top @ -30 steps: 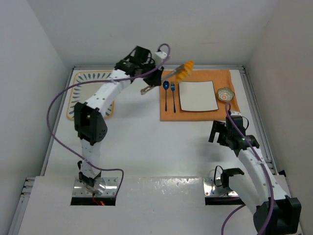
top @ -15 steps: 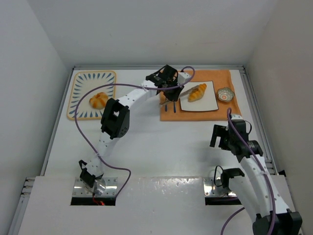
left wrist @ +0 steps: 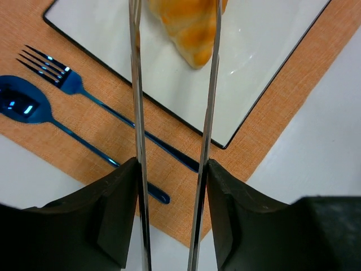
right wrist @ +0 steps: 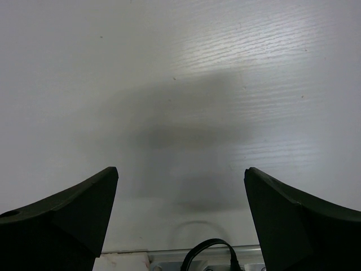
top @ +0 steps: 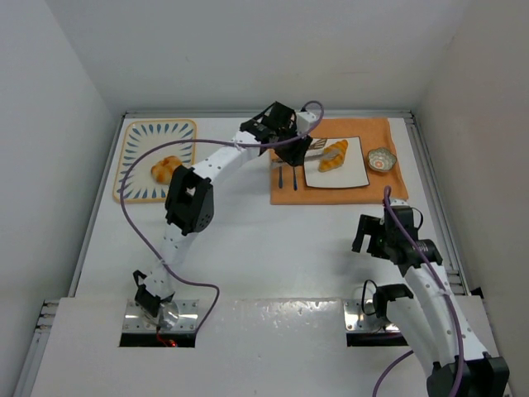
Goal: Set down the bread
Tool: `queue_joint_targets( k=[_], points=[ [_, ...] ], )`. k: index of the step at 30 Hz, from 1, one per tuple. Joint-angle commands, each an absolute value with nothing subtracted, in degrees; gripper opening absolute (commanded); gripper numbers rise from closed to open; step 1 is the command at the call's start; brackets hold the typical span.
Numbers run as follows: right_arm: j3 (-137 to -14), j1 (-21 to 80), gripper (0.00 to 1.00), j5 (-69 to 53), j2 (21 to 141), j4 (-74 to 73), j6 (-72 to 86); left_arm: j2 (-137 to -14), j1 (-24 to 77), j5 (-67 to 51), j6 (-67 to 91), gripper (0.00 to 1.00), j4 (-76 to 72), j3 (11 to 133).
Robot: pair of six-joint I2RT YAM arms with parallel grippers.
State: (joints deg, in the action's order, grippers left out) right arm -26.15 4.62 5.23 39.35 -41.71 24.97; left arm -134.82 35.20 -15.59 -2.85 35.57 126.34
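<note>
The croissant lies on the white square plate, which sits on the orange mat. The round bun sits on the patterned tray at the far left. My left gripper holds metal tongs at the plate's left edge. In the left wrist view my left gripper holds the tongs' blades apart, either side of the croissant's end on the plate. My right gripper is open and empty over bare table, as its wrist view shows.
A blue fork and blue spoon lie on the orange mat just left of the plate, under the tongs. A small patterned bowl stands at the mat's right edge. Walls enclose the table at the back and both sides.
The croissant, held in the air over the mat's back edge a second ago, now lies on the plate. The left arm has moved down and slightly right. The right arm barely moved.
</note>
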Motion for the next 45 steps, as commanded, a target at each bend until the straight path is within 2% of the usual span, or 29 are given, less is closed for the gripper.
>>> queue_joint_targets(
  k=[1,7,10,12,16,20,26,31,45],
  points=[
    [-26.19,4.66,0.93,3.08,38.59,-40.34,27.86,-126.48,31.65,-19.51,-0.44,0.54,33.4,129.02],
    [-26.19,4.66,0.92,1.41,37.79,-39.38,28.57,-119.45,26.3,-20.82,0.09,0.54,34.09,128.41],
    [-26.46,4.66,0.92,0.27,39.81,-37.45,27.08,-114.53,22.08,-21.36,0.62,0.48,35.41,123.86],
    [-26.89,5.01,0.92,-1.04,41.82,-36.66,25.41,-111.81,19.61,-21.36,-0.7,0.48,38.65,120.95],
    [-26.28,5.62,0.92,-3.51,44.03,-32.62,23.29,-102.41,11.45,-16.53,-3.25,0.48,41.22,105.44],
    [-25.84,6.24,0.92,-6.41,47.98,-26.47,21.62,-91.35,-1.89,-14.5,-4.57,0.5,41.75,92.86],
    [-29.87,7.2,0.92,-11.15,57.03,-23.03,19.95,-85.26,-12.38,-16.78,-8.96,0.51,41.23,80.7],
    [-32.08,8.26,0.92,-11.6,60.64,-23.38,18.46,-82.79,-14.24,-22.41,-13.62,0.51,41.22,77.52],
    [-27.95,8.87,0.92,-10.11,58.01,-21.36,23.02,-85.17,-17.31,-18.9,-20.48,0.51,39.46,75.42]
  ],
)
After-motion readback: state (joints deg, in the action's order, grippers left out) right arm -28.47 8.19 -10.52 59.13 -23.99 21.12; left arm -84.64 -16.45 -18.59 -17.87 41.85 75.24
